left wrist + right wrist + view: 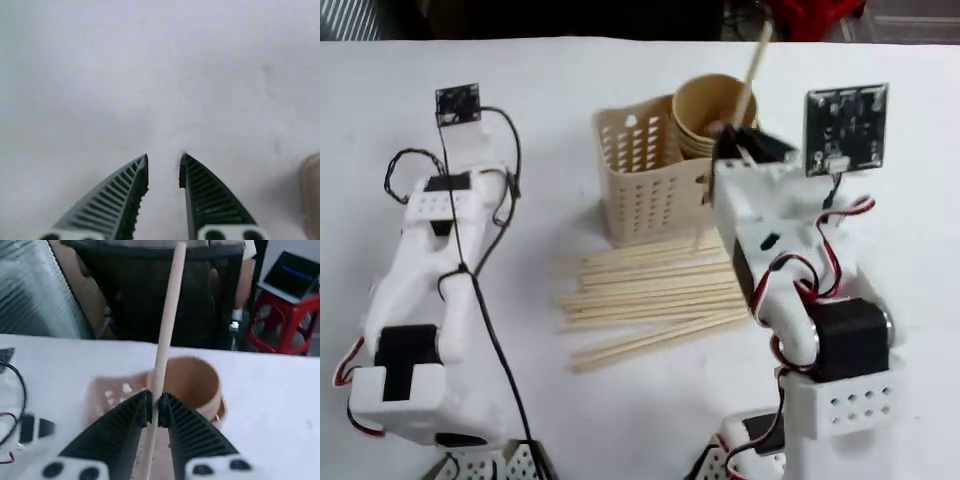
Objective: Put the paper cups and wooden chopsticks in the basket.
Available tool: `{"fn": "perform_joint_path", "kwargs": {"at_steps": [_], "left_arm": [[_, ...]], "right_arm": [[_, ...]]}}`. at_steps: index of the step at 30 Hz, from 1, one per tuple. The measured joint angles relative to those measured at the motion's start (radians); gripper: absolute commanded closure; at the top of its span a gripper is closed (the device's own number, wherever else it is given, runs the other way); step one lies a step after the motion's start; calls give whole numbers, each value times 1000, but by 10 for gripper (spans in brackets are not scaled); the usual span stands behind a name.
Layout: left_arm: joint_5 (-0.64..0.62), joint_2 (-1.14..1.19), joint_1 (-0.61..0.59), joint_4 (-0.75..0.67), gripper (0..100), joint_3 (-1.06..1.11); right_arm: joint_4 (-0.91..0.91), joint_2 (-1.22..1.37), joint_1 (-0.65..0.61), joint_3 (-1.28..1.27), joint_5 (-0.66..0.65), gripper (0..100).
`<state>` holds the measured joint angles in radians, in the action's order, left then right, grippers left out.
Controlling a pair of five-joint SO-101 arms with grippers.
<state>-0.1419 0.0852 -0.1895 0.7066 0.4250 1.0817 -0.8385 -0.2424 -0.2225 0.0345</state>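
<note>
- Right wrist view shows your right gripper clamped on one chopstick, held upright over the basket, which holds the paper cups.
- Your left gripper hangs slightly parted and empty over the table.
- Your chopstick pile lies beside the basket.

Left arm: white shell, black motor block, looped black cable.
Right arm: white shell, black motor, red-white-black wires.
Camera boards: dark, square.
Left gripper: black ribbed pointed fingers, white screw-holed mounts.
</note>
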Motion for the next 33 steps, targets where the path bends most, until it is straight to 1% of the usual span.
{"fn": "perform_joint_path", "kwargs": {"at_steps": [3, 6, 9, 13, 16, 19, 24, 26, 30, 33], "left_arm": [[0, 0, -11, -23, 872, 0], [0, 0, -14, -37, 872, 0], [0, 0, -14, -38, 872, 0], [0, 0, -14, -38, 872, 0], [0, 0, -14, -38, 872, 0], [0, 0, -14, -38, 872, 0], [0, 0, -14, -38, 872, 0], [0, 0, -14, -38, 872, 0], [0, 0, -14, -38, 872, 0], [0, 0, -14, -38, 872, 0]], "right_arm": [[-11, 89, -51, 163, 9, 981], [-98, 207, -80, 296, 9, 978], [-216, 333, -101, 354, 9, 981], [-265, 482, -112, 361, -18, 981], [-322, 531, -115, 308, -35, 981], [-443, 525, -120, 192, -46, 981], [-654, 431, -166, -115, -167, 977], [-704, 379, -198, -221, -199, 951], [-726, 347, -216, -281, -216, 867], [-695, 345, -221, -284, -216, 856]]}}
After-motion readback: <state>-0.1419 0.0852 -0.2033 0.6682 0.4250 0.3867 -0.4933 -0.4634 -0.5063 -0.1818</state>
